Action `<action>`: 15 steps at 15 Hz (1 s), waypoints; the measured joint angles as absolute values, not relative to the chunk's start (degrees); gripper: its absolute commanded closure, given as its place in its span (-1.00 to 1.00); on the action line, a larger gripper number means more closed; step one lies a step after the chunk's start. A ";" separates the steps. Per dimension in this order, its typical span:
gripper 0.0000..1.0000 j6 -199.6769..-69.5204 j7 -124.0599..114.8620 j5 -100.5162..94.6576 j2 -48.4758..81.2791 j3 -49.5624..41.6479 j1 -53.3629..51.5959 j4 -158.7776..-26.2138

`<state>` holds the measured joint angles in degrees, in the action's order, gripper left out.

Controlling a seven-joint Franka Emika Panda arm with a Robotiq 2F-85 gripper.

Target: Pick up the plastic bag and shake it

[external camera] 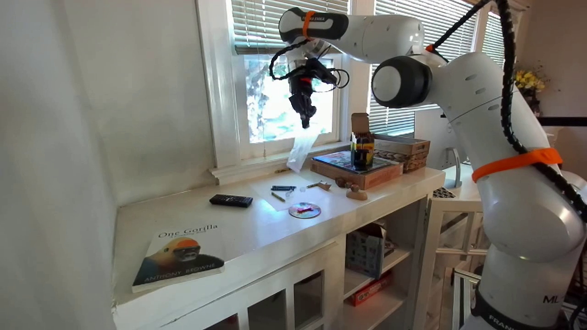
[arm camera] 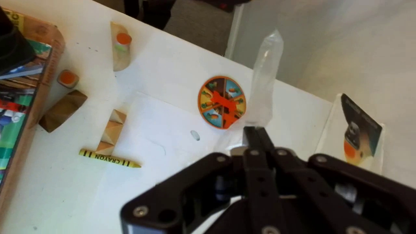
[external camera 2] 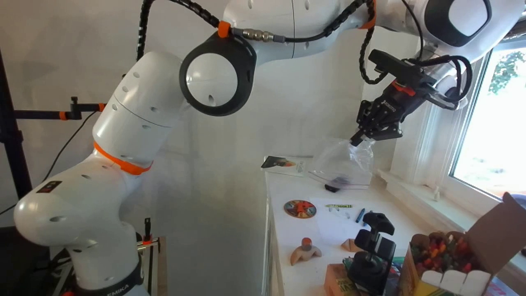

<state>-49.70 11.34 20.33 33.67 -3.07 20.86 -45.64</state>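
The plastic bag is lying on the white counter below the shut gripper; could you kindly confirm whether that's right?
Not quite: as both exterior views show, the plastic bag hangs from the shut gripper rather than lying on the white counter.

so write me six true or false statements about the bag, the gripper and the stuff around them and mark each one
1. The gripper is shut on the bag. True.
2. The bag is resting on the counter. False: it hangs from the gripper, above the counter.
3. The book is titled One Gorilla. True.
4. The remote lies on top of the book. False: the remote lies on the counter, apart from the book.
5. The yellow crayon touches the disc. False: the yellow crayon lies apart from the disc.
6. The crayon box has its lid up. True.
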 measured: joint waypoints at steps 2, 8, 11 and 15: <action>1.00 -53.08 6.41 24.82 34.03 -3.11 21.91 -44.78; 1.00 -68.05 2.44 21.36 34.05 -4.33 20.19 -43.97; 1.00 -72.08 3.72 12.64 34.16 -5.31 16.05 -44.27; 1.00 -78.27 5.06 1.30 34.78 -5.95 9.08 -46.91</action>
